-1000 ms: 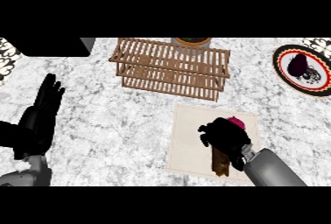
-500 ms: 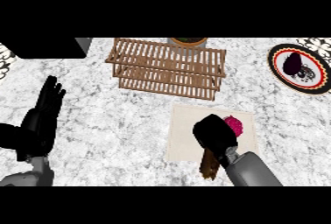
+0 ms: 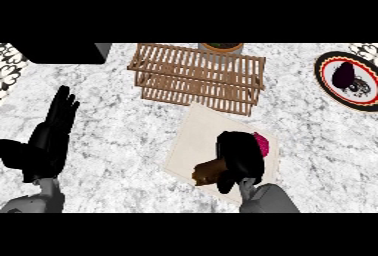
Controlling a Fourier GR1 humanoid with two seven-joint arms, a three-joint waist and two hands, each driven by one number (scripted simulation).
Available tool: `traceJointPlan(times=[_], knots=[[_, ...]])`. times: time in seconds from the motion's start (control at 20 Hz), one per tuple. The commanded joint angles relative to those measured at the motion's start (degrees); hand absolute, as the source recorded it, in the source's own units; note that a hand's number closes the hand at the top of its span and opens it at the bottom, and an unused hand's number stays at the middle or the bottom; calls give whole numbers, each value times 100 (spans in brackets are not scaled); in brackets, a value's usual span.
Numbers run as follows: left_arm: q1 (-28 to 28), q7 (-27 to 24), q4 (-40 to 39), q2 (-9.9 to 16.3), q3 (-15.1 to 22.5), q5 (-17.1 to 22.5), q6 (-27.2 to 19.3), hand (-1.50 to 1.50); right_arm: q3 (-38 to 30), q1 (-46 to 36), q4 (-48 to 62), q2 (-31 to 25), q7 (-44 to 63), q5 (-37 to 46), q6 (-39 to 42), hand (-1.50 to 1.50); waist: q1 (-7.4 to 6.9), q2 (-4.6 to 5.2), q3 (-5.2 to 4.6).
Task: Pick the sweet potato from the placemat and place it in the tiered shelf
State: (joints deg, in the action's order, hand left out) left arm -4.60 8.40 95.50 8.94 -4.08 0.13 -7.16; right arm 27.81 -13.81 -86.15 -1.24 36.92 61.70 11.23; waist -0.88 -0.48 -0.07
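Now right robot hand [image 3: 240,159] apparently lifts sweet potato [image 3: 209,170] off placemat [image 3: 193,140].

No bare counter lies open between placemat [image 3: 199,135] and tiered shelf [image 3: 196,75].

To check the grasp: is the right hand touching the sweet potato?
Touching. In the head view the right hand lies over the sweet potato on the placemat, fingers curled round it with no gap.

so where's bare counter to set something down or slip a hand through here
Bare marble lies between the open left hand and the placemat, and between the tiered shelf and the plate. The placemat is crowded: the right hand curls over the sweet potato beside a pink item.
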Motion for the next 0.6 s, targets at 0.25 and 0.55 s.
traceJointPlan(times=[0.25,0.55], knots=[[-173,88,-109,-74,156,-35,37,0,957,-1200,-1325,122,3111,-463,-2064,150,-176,-32,-6],[-68,2,-129,-184,263,-143,-38,0,949,-2396,-1356,121,4668,399,-1807,150,-119,-43,-25]])
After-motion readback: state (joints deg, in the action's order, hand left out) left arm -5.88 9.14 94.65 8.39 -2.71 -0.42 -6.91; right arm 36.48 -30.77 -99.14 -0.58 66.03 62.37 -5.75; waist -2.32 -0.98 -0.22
